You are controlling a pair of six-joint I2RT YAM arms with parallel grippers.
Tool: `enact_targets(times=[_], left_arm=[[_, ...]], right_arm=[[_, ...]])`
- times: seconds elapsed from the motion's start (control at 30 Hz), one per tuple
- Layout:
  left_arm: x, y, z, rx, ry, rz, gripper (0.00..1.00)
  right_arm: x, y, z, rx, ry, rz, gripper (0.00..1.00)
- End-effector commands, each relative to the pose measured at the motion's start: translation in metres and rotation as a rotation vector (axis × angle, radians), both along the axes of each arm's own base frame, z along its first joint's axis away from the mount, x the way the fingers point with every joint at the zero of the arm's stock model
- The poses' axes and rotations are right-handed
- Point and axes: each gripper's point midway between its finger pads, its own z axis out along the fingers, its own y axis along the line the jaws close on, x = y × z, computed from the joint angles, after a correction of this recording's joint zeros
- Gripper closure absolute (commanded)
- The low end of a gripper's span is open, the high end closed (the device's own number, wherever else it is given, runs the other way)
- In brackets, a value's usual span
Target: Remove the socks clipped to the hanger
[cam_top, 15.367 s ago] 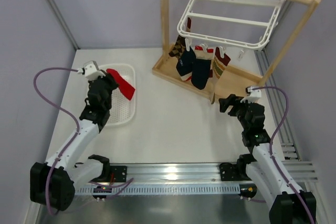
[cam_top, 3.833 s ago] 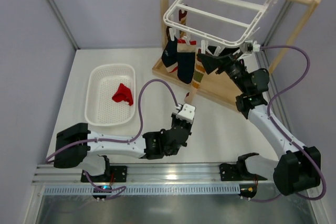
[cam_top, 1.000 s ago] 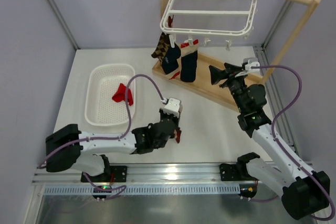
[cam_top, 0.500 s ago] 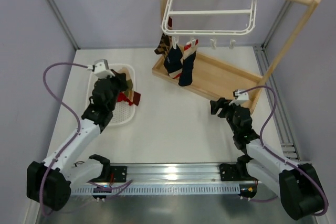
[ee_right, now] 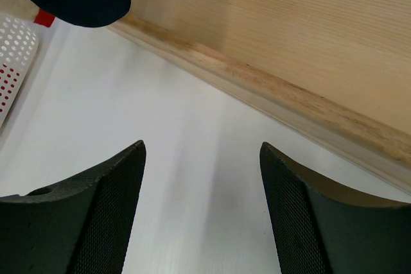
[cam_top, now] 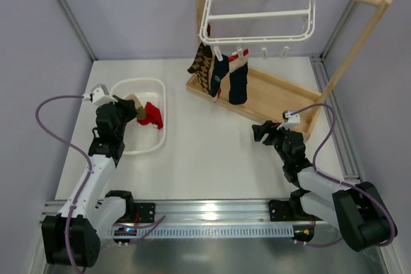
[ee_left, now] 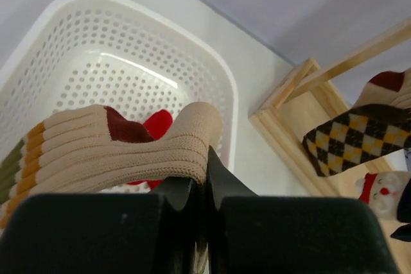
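White basket [ee_left: 228, 115]; red sock [ee_left: 155, 125]; cream sock [ee_left: 128, 152], green-maroon stripes; brown-black argyle sock [ee_left: 359, 136]

This is a robotics lab test cell, not a home. Plain grey panel walls [cam_top: 38, 36] on metal struts box in a bare white table [cam_top: 212, 152]. Robot arms [cam_top: 96, 165] trailing purple cables [cam_top: 38, 119] are bolted to an aluminium rail [cam_top: 212, 208] along the bottom edge. At upper centre, a hanger [cam_top: 257, 15] carries socks [cam_top: 221, 75].
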Motion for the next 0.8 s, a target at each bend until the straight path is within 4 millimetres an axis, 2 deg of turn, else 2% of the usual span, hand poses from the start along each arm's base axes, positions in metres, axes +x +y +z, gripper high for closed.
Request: enact_targets(times=[0.0,0.33,0.37,0.43,0.5,0.53,0.77], left_arm=[[-0.007,0.0,-0.017,0.014,0.029,-0.012,0.99],[-0.015,0.008,-0.021,0.064,0.043,0.013,1.0],[-0.016,0.008,-0.02,0.064,0.045,0.013,0.96],[-0.017,0.007,-0.022,0.066,0.065,0.005,0.46],[-0.017,0.011,-0.023,0.06,0.081,0.034,0.01],[-0.02,0.014,-0.032,0.064,0.126,0.049,0.0],[-0.032,0.039,-0.042,0.101,0.183,0.188,0.0]], right_arm=[[0.01,0.004,0.027,0.038,-0.096,0.003,0.27],[0.011,0.005,0.027,0.04,-0.091,0.006,0.27],[0.011,0.004,0.027,0.04,-0.091,0.004,0.27],[0.009,0.01,0.027,0.045,-0.087,0.037,0.27],[0.009,0.011,0.027,0.045,-0.086,0.042,0.27],[0.009,0.011,0.027,0.045,-0.084,0.043,0.27],[0.009,0.013,0.026,0.047,-0.079,0.054,0.27]])
